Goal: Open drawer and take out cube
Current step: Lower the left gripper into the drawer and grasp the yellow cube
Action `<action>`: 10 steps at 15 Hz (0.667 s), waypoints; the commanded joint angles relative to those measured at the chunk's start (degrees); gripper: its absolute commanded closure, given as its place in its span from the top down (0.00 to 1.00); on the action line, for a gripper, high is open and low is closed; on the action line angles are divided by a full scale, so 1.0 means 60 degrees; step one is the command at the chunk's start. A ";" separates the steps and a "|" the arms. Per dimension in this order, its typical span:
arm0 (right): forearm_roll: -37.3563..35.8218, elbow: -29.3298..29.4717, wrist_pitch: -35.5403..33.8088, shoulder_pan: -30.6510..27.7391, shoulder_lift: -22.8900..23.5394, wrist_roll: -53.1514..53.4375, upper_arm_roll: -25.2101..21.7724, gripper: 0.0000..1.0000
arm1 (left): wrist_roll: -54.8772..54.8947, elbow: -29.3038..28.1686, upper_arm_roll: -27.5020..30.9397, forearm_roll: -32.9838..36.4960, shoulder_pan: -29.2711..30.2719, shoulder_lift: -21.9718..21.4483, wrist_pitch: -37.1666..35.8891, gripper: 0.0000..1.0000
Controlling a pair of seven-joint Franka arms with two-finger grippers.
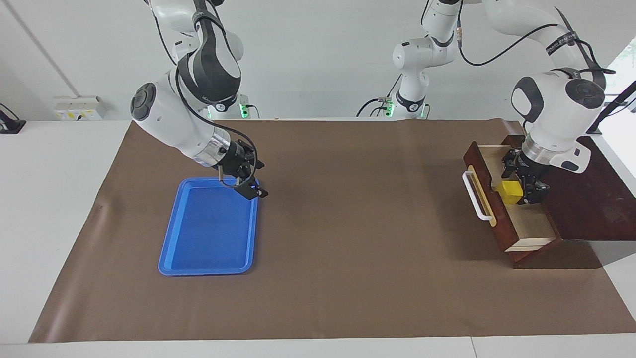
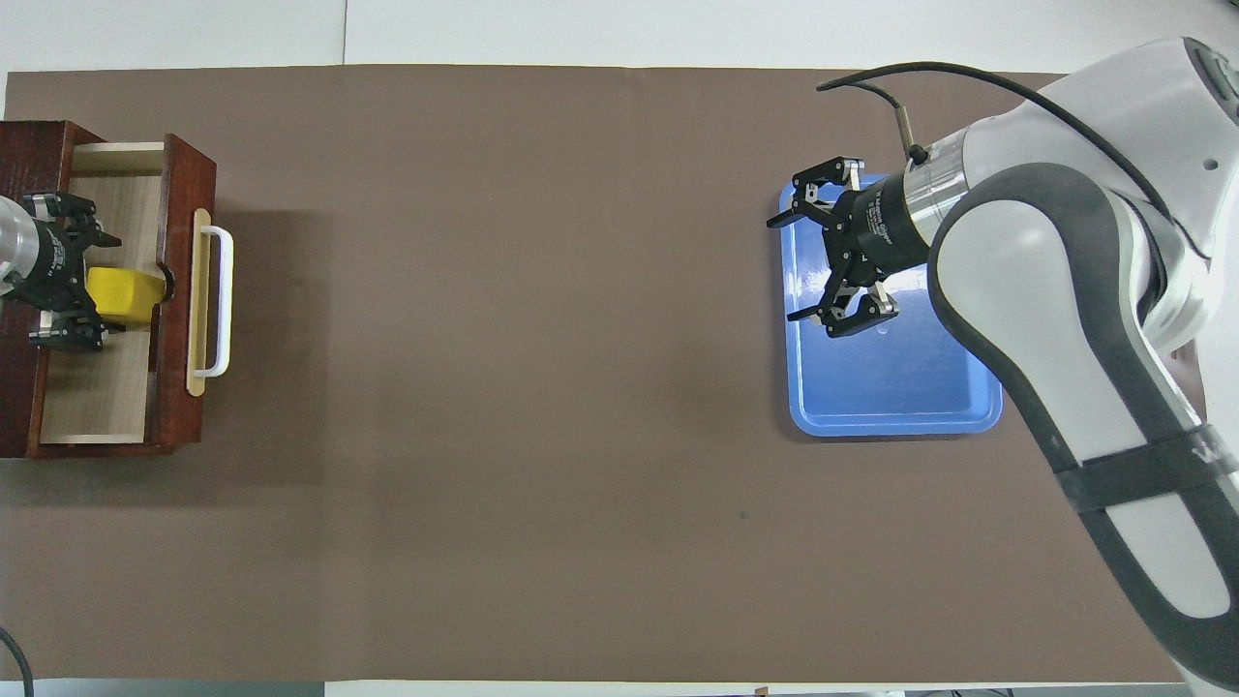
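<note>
The dark reddish-brown drawer (image 1: pixel 530 226) stands pulled open at the left arm's end of the table, its white bar handle (image 1: pixel 474 199) toward the table's middle. It also shows in the overhead view (image 2: pixel 97 397). The yellow cube (image 1: pixel 509 192) is in it, against the front wall and about level with the wall's top. My left gripper (image 1: pixel 519 181) reaches down into the drawer with one finger on each side of the cube (image 2: pixel 124 295), open around it. My right gripper (image 1: pixel 250 184) hangs open and empty over the blue tray.
A blue plastic tray (image 1: pixel 208 233) lies on the brown mat at the right arm's end of the table; it also shows in the overhead view (image 2: pixel 900 382). The drawer's dark wooden cabinet (image 1: pixel 591 199) sits at the mat's edge.
</note>
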 commanded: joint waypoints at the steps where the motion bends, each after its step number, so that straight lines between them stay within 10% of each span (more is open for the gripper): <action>1: 0.0222 -0.0359 0.0188 -0.0021 -0.0281 -0.0179 0.0019 1.00 | -0.0175 -0.0520 -0.0044 -0.0112 0.0067 -0.0286 0.0388 1.00; 6: 0.0222 -0.0359 0.0130 -0.0021 -0.0281 -0.0179 0.0019 1.00 | -0.0175 -0.0710 -0.0044 -0.0112 0.0067 -0.0271 0.0490 1.00; 7: 0.0207 -0.0359 0.0115 -0.0021 -0.0281 -0.0179 0.0019 1.00 | -0.0189 -0.0739 -0.0044 -0.0112 0.0038 -0.0272 0.0549 0.86; 8: 0.0221 -0.0359 0.0115 -0.0021 -0.0281 -0.0194 0.0019 1.00 | -0.0233 -0.0696 -0.0044 -0.0112 0.0038 -0.0272 0.0520 0.45; 10: 0.0222 -0.0359 0.0144 -0.0021 -0.0281 -0.0194 0.0019 1.00 | -0.0234 -0.0638 -0.0059 -0.0112 0.0038 -0.0243 0.0491 0.00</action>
